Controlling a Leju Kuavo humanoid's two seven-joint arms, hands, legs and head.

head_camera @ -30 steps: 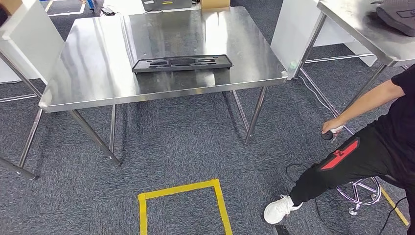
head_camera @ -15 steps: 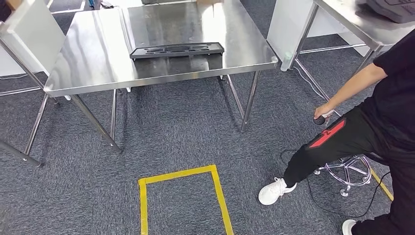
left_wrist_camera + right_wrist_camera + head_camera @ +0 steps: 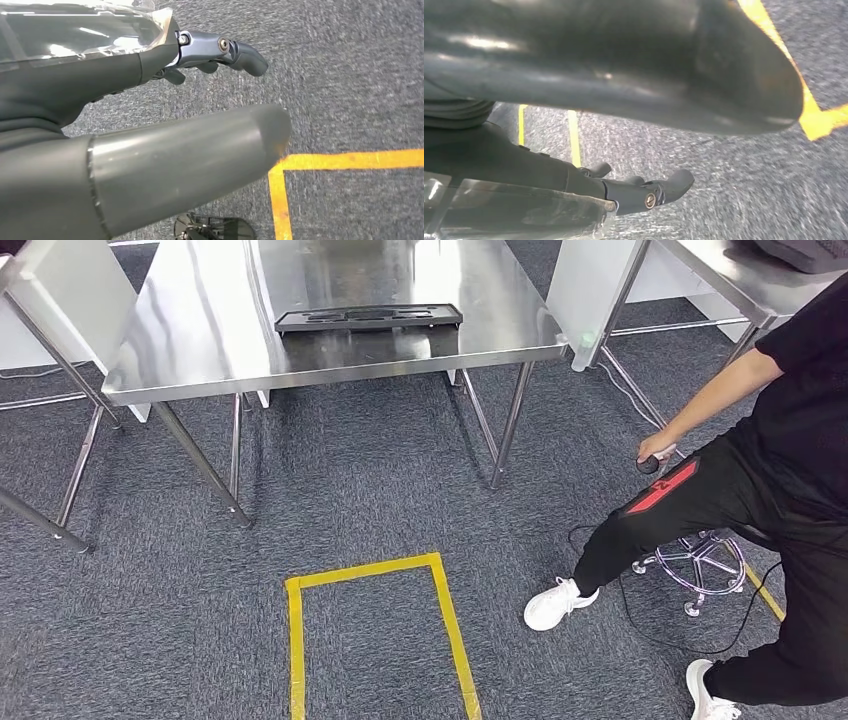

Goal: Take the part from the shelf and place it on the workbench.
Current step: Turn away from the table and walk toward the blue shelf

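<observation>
both arms hang at the robot's sides, so the wrist cams look down at the grey carpet (image 3: pixel 380 490). left hand (image 3: pixel 100 75): fingers loosely stretched and apart, thumb out, nothing in it. right hand (image 3: pixel 549 172): same, slack and empty. that fits a walking or standing pose, not a reach: hands are kept low and clear of the steel counter (image 3: pixel 200 330) ahead.

a yellow tape square (image 3: pixel 365 570) is marked on the floor just in front of the robot, short of the counter. prob. a standing mark, put there so the robot ends up within arm's reach of the counter edge. the tape also runs under both hands in the wrist views.

on the counter, toward its near edge, lies 1 flat black moulded tray (image 3: pixel 368 317) with shaped cut-outs. can't tell if this is the part itself or a holder for it. i see no other candidate for the part, and neither hand carries 1, so i judge the fetch step isn't done yet.

a person (image 3: pixel 800 440) sits on a stool (image 3: pixel 700 565) to the right, well apart from the counter, 1 hand (image 3: pixel 657 452) around a small dark controller (image 3: pixel 648 466), likely there to supervise or stop the run. their foot is near the tape square, smth to watch when stepping.
</observation>
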